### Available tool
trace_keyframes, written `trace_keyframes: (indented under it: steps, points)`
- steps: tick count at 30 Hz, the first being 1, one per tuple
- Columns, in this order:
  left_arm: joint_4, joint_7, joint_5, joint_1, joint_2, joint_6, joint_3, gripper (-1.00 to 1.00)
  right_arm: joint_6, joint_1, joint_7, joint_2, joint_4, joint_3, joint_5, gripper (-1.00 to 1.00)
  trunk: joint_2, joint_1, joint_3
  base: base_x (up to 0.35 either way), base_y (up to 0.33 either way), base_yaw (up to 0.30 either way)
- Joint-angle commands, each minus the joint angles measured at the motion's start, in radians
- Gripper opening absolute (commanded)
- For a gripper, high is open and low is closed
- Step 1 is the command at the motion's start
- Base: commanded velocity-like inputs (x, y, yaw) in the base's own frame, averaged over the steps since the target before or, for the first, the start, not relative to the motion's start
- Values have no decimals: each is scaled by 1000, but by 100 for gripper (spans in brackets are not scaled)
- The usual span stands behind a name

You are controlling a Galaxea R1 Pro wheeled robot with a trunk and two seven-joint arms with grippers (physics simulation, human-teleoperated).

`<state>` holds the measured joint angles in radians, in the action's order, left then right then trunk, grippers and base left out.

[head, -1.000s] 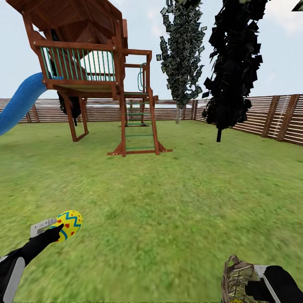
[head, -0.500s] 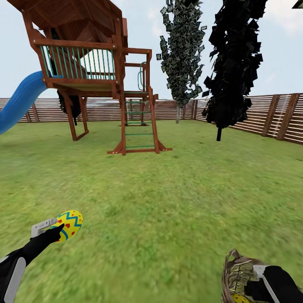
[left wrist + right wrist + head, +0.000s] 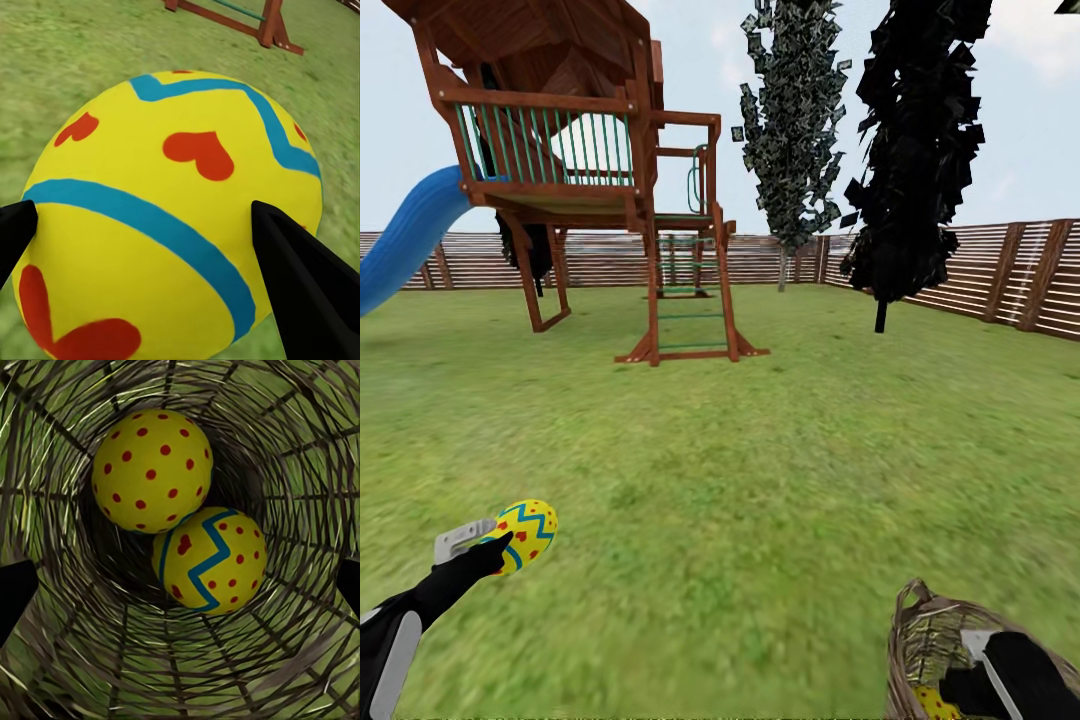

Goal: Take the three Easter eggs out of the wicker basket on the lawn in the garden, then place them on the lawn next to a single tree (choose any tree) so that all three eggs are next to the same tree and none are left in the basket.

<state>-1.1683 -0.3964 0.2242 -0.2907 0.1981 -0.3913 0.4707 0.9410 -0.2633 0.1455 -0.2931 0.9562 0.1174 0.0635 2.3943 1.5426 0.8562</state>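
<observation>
My left gripper is shut on one Easter egg, yellow with a blue zigzag and red marks, held above the lawn at the lower left. In the left wrist view this egg sits between the black fingertips. At the lower right, my right gripper is open over the wicker basket. The right wrist view looks down into the basket, where two eggs lie touching: a dotted one and a zigzag one. The trees are in view.
A wooden playset with a blue slide and ladder stands ahead on the left. Two narrow dark cypresses rise ahead on the right. A slatted wooden fence bounds the garden. Open grass lies between.
The whole view has shifted slightly, so the camera has moved. More of the basket shows at the lower right. The left gripper keeps the egg in the same spot.
</observation>
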Motion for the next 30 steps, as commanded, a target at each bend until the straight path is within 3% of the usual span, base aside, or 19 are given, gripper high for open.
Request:
trace_keyframes:
  steps: [1,15,18,30]
  points:
    - [-1,-2,9,-1,0,-9,2,-100,4,-1,8,0,1,1,7,100,8,4,4,0,0,0]
    - [-1,-2,9,-1,-10,-9,2,-100,4,-1,8,0,2,2,7,100,106,57,48,0,0,0]
    - [-1,-2,8,-1,-21,-9,2,-100,4,-1,8,0,1,1,7,100,106,59,60,0,0,0]
    - [0,-2,7,-1,-22,-9,3,-100,4,-1,10,0,3,3,6,100,109,64,106,0,0,0]
